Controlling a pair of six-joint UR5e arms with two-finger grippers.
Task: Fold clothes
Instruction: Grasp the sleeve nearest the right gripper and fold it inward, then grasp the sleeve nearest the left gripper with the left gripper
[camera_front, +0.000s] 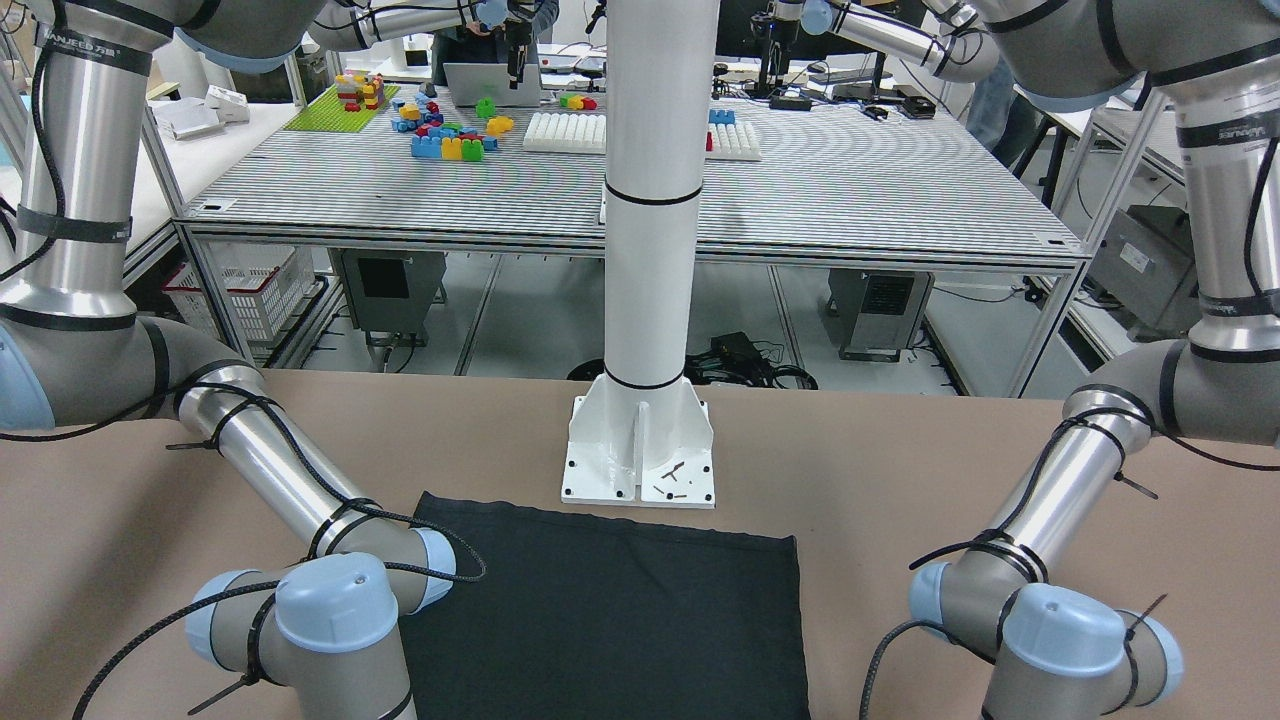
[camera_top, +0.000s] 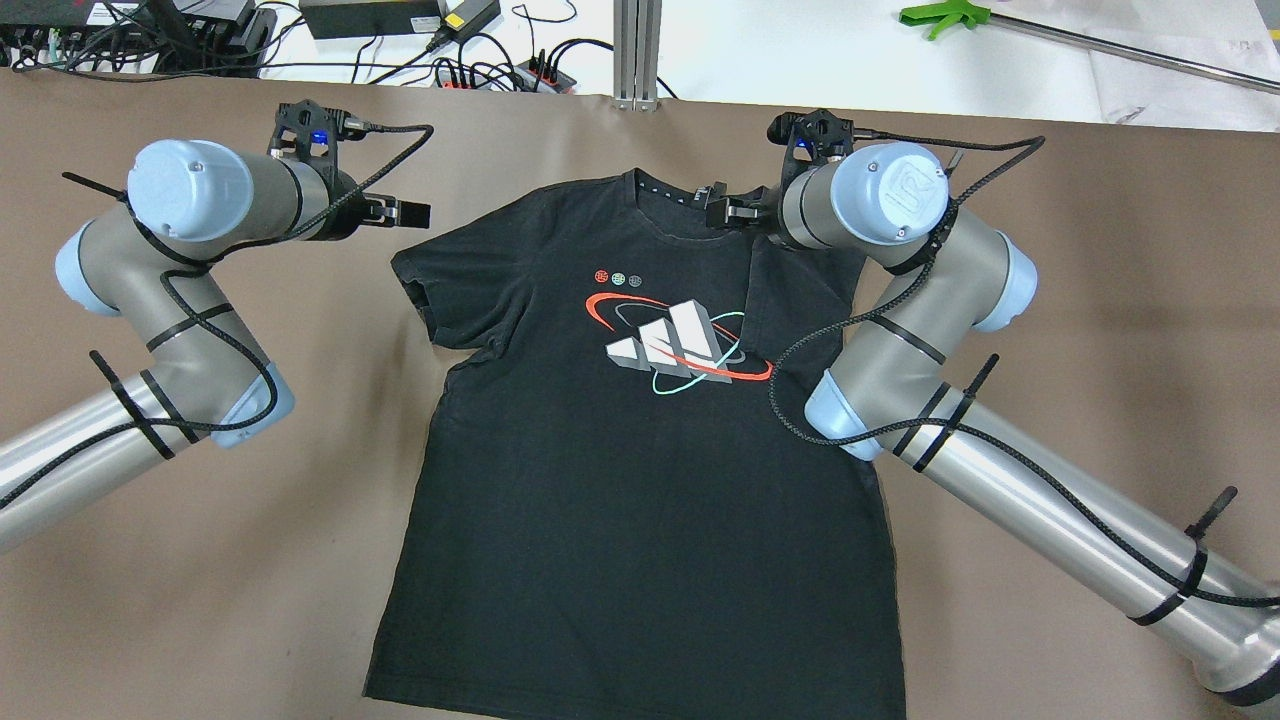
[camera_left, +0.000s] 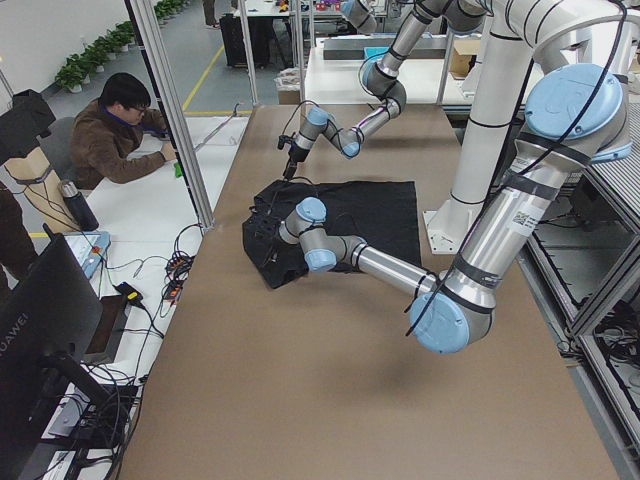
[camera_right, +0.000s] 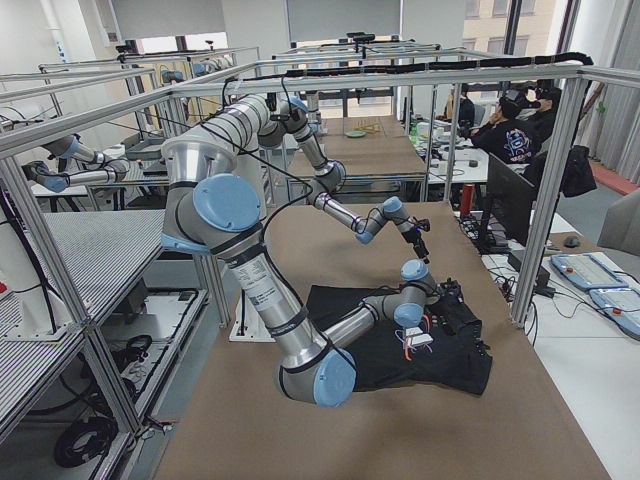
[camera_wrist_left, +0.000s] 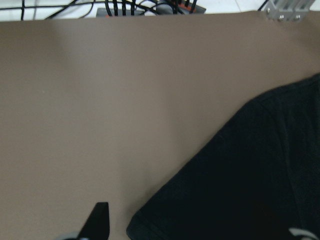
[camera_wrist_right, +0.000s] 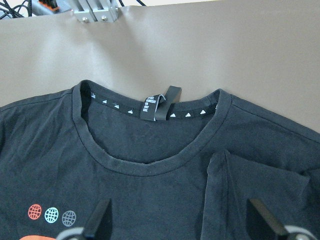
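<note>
Jaws are gaping wide, empty: left gripper hovering at the matte black shirt's ten o'clock, right gripper at one; white pole standing at six.

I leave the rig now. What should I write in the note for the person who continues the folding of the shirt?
Black printed T-shirt: flat on the brown table, print up.
Left pincer: open, empty, near its spread sleeve.
Right pincer: open, empty, above the collar.
Done: the sleeve under the right arm seems folded inward.
Left: other sleeve, then the body.
</note>
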